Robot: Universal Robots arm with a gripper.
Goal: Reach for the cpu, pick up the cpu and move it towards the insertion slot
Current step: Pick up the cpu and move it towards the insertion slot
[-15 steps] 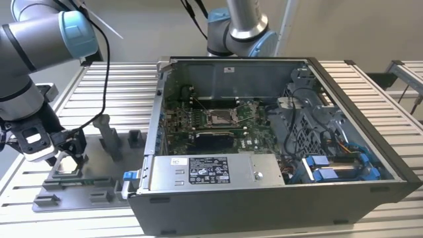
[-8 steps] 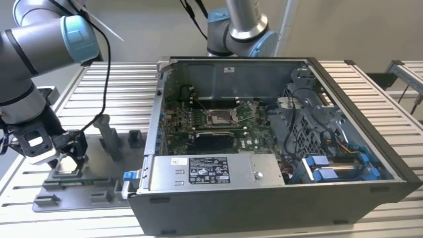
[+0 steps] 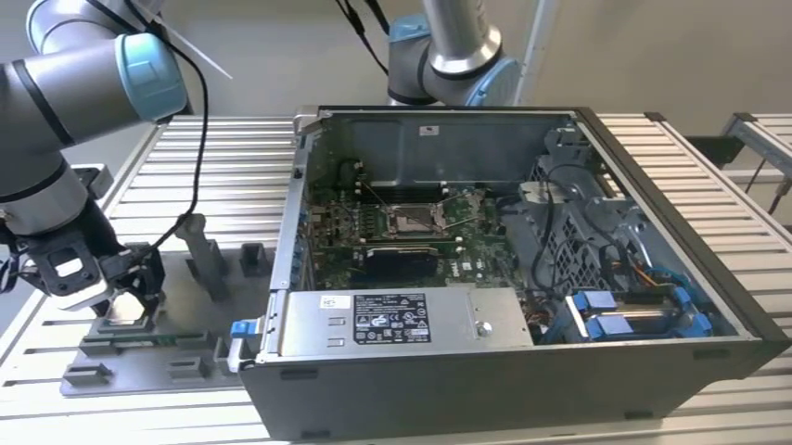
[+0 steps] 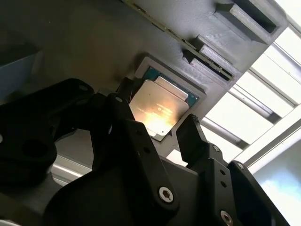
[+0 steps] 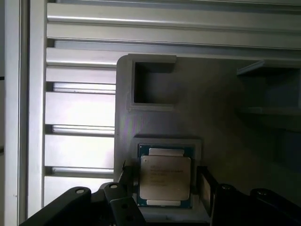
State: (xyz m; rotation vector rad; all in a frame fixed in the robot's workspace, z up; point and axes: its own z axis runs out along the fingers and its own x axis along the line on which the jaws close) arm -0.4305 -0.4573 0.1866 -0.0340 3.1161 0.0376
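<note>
The cpu [image 5: 165, 176] [image 4: 160, 106] is a pale silver square chip lying flat in a recess of a grey fixture block [image 5: 207, 108]. My gripper [image 5: 165, 183] [image 4: 157, 120] hangs just over it, open. One black finger [image 5: 128, 178] stands on each side of the chip, with small gaps to its edges. In the exterior view the gripper [image 3: 121, 298] is low over the grey fixture plate [image 3: 185, 324] at that view's left. The insertion slot [image 3: 415, 218] is a silver-framed socket on the green board inside the open computer case.
The open computer case [image 3: 495, 371] fills the middle and the exterior view's right, its left wall standing between the fixture and the socket. Upright grey fixture blocks [image 3: 204, 264] rise beside the gripper. A second arm [image 3: 452, 56] stands behind the case. All rests on a slatted aluminium table [image 3: 223, 158].
</note>
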